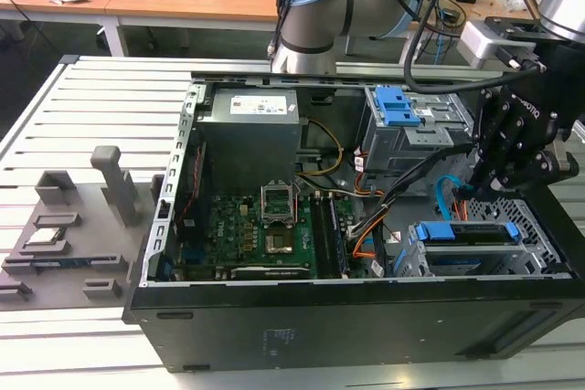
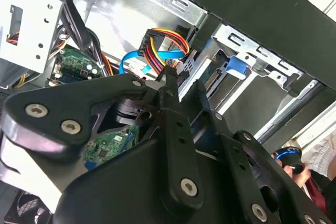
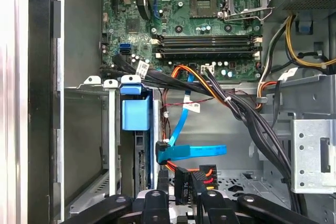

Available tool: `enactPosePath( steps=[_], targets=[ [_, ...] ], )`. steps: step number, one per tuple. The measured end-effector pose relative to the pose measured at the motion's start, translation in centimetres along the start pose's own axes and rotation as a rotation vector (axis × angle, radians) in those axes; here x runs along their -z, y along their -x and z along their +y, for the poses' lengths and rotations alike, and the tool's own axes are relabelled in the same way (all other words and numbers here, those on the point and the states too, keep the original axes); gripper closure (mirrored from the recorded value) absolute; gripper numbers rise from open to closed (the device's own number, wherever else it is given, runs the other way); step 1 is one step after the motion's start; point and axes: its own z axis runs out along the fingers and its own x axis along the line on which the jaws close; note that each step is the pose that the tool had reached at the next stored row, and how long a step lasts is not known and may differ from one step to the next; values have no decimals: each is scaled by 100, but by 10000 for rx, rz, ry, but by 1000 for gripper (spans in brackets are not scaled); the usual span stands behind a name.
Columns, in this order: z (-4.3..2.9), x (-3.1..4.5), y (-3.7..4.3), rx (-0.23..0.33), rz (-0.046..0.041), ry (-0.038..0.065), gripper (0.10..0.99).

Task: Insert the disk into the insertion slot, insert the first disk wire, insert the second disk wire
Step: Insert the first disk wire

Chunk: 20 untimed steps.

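Observation:
The disk (image 1: 468,234) lies in the insertion slot (image 1: 539,226) at the exterior view's right, its blue frame along the top. In the first wrist view the disk (image 3: 140,156) stands edge-on in its blue frame beside the slot's wall (image 3: 111,145). My gripper (image 1: 468,196) hangs just behind the disk. It is shut on a black plug with red, yellow and black wires (image 3: 183,181), held a short way off the disk's rear edge (image 2: 212,80). A flat blue wire (image 3: 194,151) ends in a plug (image 3: 163,153) against that edge. The gripper (image 2: 175,83) and wire bundle (image 2: 163,41) also show in the second wrist view.
A taller grey cage with a blue latch (image 1: 398,107) stands behind the slot. Thick black cable bundles (image 3: 247,119) run past the gripper. The motherboard (image 1: 265,226) fills the case's middle, and the power supply (image 1: 251,125) sits at the back. Grey fixtures (image 1: 64,226) lie outside the case.

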Motion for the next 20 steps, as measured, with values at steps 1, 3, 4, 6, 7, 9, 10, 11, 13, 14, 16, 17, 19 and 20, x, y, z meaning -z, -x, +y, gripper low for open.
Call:
enactPosePath(
  steps=[1,3,4,6,7,9,10,11,13,14,16,17,19,20],
  targets=[
    [0,0,0,0,1,0,784],
    [0,-1,0,0,5,0,800],
    [0,-1,0,0,6,0,867],
    [0,-1,0,0,10,0,918],
    [0,-1,0,0,12,0,918],
    [0,-1,0,0,15,0,918],
    [0,-1,0,0,15,0,918],
    [-1,-2,-9,0,17,0,918],
    [-3,-7,-73,2,19,0,918],
    [-3,-11,-123,-1,22,0,918],
    [-4,-17,-183,-1,29,0,918],
    [-6,-26,-248,-1,33,-1,918],
    [-10,-50,-289,-3,38,-1,918],
    [-21,-63,-288,-1,40,-1,918]
  ],
)
